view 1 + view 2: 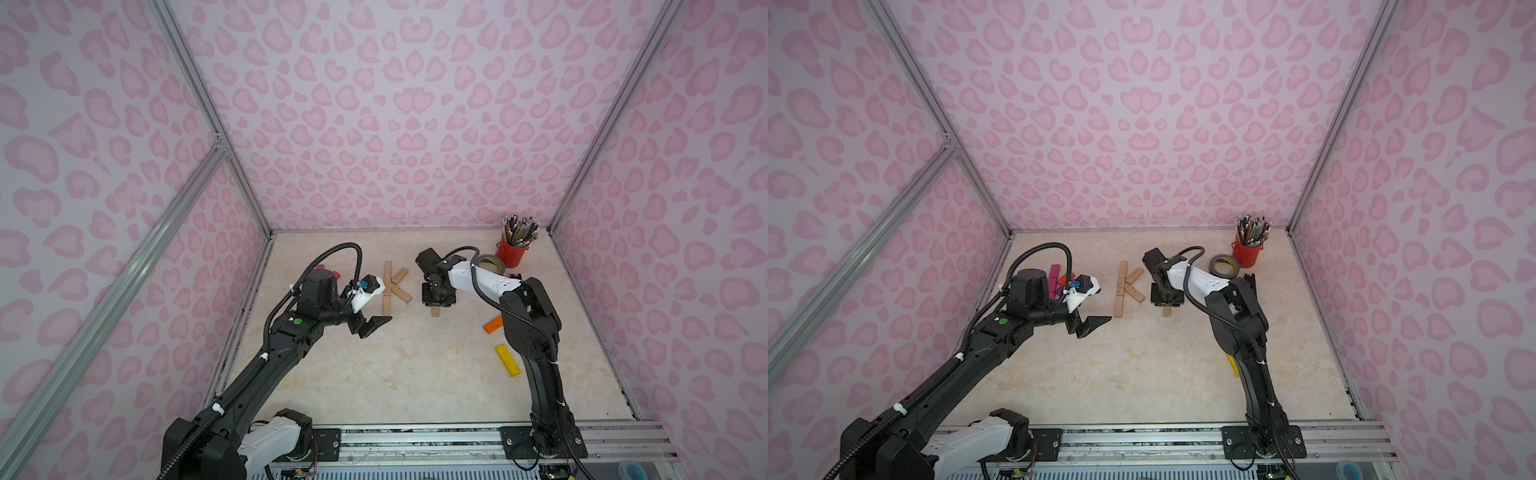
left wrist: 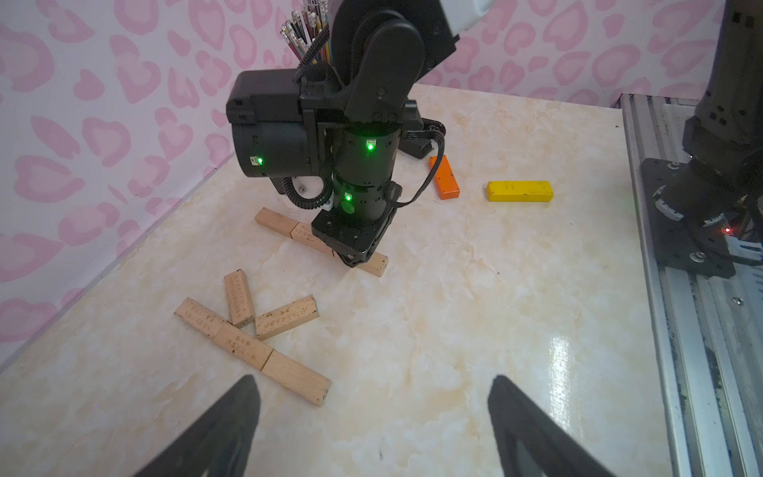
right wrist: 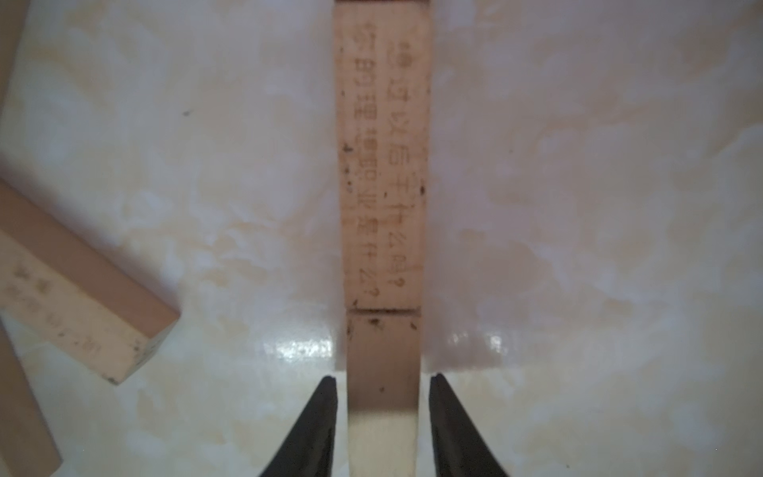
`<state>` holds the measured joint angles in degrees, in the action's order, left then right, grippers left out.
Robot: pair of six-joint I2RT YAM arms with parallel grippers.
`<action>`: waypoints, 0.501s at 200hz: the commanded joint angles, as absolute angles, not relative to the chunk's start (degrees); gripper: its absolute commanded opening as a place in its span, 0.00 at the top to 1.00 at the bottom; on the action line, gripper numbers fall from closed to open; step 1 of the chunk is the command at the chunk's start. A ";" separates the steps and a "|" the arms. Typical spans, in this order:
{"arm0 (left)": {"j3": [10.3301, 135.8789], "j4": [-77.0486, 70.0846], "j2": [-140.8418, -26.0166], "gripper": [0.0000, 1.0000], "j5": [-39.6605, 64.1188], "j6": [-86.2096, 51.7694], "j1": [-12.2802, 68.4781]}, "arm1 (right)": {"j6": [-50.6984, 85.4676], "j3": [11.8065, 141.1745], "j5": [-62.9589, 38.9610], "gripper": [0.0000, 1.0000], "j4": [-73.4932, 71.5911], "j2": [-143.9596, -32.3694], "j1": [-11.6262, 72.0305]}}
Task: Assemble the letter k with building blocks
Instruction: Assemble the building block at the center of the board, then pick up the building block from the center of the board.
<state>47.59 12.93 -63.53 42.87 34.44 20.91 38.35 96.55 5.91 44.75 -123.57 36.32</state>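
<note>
Now the right hand (image 3: 382, 378) straddles a wooden block (image 3: 382, 351) lying just beside the wooden K (image 1: 388, 286), fingers slightly parted, clear of its sides; left hand (image 2: 371, 380) spread wide near the K's foot.

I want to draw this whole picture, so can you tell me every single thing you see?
Wood blocks: eight seen, light wood; five make a K mid-table, three in a row beside it.
Orange block: one, orange, beside right arm.
Yellow block: one, yellow, in front of the orange one.
Magenta block: one, magenta, behind left arm.
Red block: one, red, beside magenta, partly hidden.
Tape: one roll, grey, by the cup.
Cup: one, red, far right corner.
Pencils: many, mixed, in cup.
Black thing: one, by tape, mostly hidden.
Table: one, cream.
Left arm: black-white, jaws wide open, empty.
Right arm: black-white, jaws either side of the row's front block, small gaps.
</note>
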 commanded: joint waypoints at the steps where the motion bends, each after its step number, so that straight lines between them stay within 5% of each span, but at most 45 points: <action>1: 47.69 12.13 -63.41 0.11 43.07 34.64 20.83 | 38.74 95.72 5.98 0.53 45.60 -121.17 36.35; 53: 47.63 11.73 -62.85 0.11 43.80 34.45 21.07 | 42.56 85.12 9.57 0.46 45.60 -106.61 33.56; 100: 47.74 11.69 -62.93 0.11 44.21 34.31 21.27 | 52.80 69.57 12.04 0.48 45.79 -93.34 22.62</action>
